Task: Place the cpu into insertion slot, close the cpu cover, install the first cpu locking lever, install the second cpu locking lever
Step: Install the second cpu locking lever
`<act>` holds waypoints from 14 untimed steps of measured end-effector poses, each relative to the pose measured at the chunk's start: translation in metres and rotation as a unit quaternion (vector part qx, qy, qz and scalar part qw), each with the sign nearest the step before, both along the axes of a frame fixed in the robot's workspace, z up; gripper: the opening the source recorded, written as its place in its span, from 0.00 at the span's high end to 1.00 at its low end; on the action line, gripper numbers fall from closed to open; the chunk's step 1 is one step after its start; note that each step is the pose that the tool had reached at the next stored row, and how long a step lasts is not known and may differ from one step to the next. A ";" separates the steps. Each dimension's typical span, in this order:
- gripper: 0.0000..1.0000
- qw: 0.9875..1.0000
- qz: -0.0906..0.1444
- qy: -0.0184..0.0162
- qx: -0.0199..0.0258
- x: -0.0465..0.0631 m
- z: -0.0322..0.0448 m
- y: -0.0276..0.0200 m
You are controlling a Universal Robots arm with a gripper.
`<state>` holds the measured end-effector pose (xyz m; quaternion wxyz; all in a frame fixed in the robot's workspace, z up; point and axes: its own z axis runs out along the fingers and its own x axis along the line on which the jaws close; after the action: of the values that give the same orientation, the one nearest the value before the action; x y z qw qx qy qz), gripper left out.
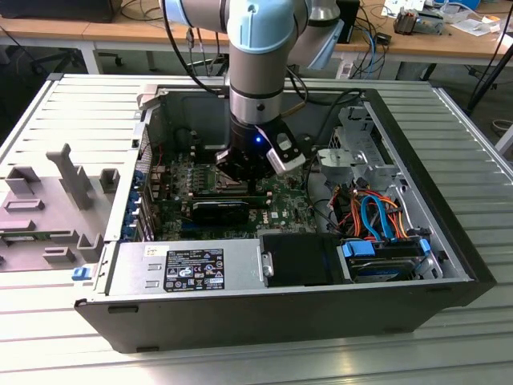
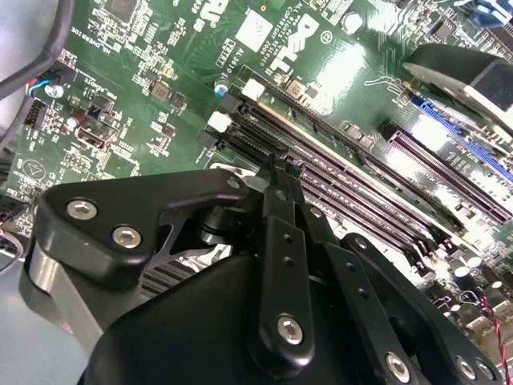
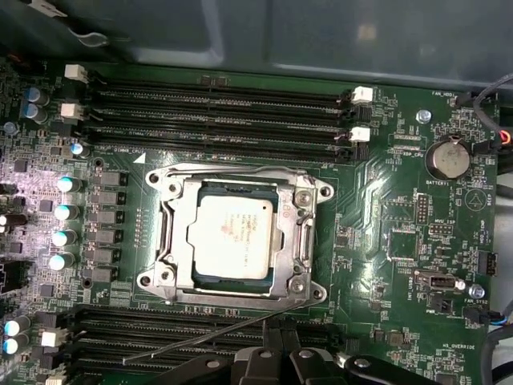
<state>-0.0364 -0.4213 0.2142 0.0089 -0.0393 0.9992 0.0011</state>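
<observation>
In the first wrist view the cpu (image 3: 232, 237) lies flat in the insertion slot (image 3: 167, 241), silver top showing. The cpu cover (image 3: 300, 233) is folded down around it, framing the chip in its window. One wire locking lever (image 3: 240, 170) lies flat along the socket edge by the white-clipped memory slots. A second locking lever (image 3: 200, 341) stands off the opposite edge at a slant, and its free end points away from my gripper (image 3: 279, 341). The fingertips (image 2: 280, 170) are pressed together over the long black slots. I cannot tell whether the wire is clamped. My gripper (image 1: 250, 186) hangs inside the case over the board.
Long black memory slots (image 3: 224, 104) flank the socket on the green motherboard (image 3: 385, 241), with a coin battery (image 3: 447, 158) nearby. The open case holds a power supply (image 1: 192, 269), a black card (image 1: 220, 210) and a drive bay with orange and blue cables (image 1: 377, 216). A grey fixture (image 1: 64, 200) sits outside.
</observation>
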 end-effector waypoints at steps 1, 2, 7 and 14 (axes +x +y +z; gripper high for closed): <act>0.89 1.000 0.000 0.000 0.000 0.000 0.0002 0.0014; 0.89 1.000 0.001 0.000 0.000 0.001 0.0001 0.0017; 0.89 1.000 0.001 0.000 0.000 0.001 -0.0002 0.0027; 0.89 1.000 0.001 -0.001 0.002 -0.017 -0.0001 0.0024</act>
<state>-0.0530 -0.4188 0.2141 0.0101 -0.0403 0.9991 0.0029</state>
